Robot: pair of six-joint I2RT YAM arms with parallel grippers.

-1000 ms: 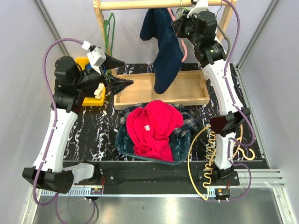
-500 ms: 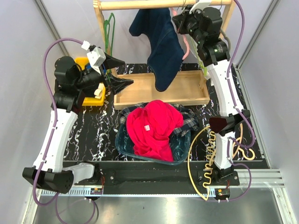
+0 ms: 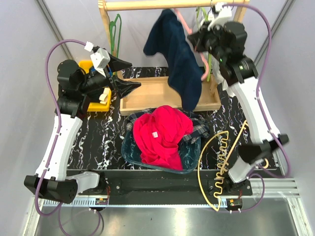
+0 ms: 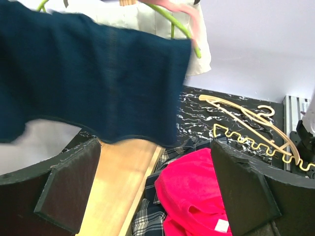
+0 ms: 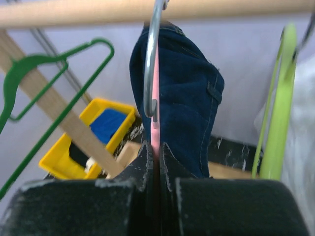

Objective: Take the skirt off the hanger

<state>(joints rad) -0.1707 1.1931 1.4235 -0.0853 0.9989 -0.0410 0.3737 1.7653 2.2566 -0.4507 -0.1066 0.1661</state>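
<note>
The dark navy skirt (image 3: 179, 64) hangs draped on the pale pink hanger (image 3: 181, 19) below the wooden rail (image 3: 147, 5), with its hem over the right part of the wooden tray (image 3: 147, 101). My right gripper (image 3: 197, 39) is shut on the pink hanger (image 5: 155, 103) just under its metal hook (image 5: 149, 64), and the skirt (image 5: 187, 108) hangs right behind it. My left gripper (image 3: 125, 73) stands open over the tray's left end, apart from the skirt (image 4: 98, 83), with nothing between its fingers (image 4: 69, 187).
A basket (image 3: 129, 147) at the front holds a red T-shirt (image 3: 162, 132) and a plaid shirt (image 3: 194, 129). A green wire hanger (image 3: 115, 29) and a lime hanger (image 5: 278, 123) hang on the rail. Behind the left arm is a yellow bin (image 3: 88, 66). Beige hangers (image 3: 256, 157) lie at the right.
My right gripper has moved right and toward the front with the pink hanger, and the skirt has swung right with it. The left arm has not moved.
</note>
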